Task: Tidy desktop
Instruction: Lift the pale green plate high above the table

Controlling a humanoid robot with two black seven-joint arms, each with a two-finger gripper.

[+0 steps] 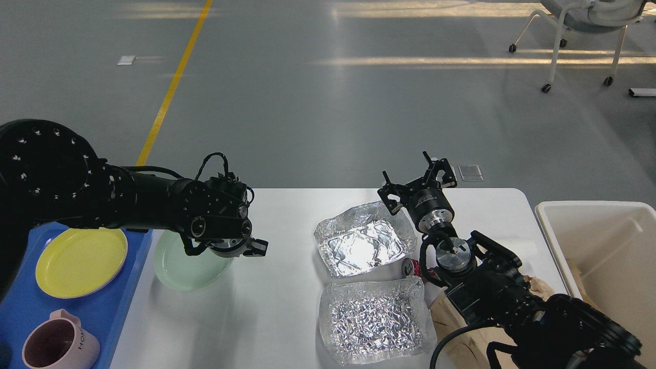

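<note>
1. The desktop point(287, 307) filled the lower half of the view, white and broad; it carried the clutter, with a tray point(20, 312) along its left edge and a bin point(551, 241) just off its right end, likely one for dishes and one for rubbish.
2. The tray held a yellow plate point(79, 261) and a pink mug point(59, 346), which looked like sorted crockery.
3. Two foil pans point(376, 320) lay side by side right of centre, a can point(408, 266) between them and a paper bag point(461, 328) partly hidden under the right arm; these seemed left for the bin.
4. A green plate point(179, 266) was just beside the tray, its right part hidden beneath the left gripper point(251, 247); whether the fingers gripped its rim or were apart could not be told, as they showed small and dark.
5. The right gripper point(417, 179) hung above the far pan's back edge with fingers spread apart and nothing between them; the desktop lay below both grippers.
</note>
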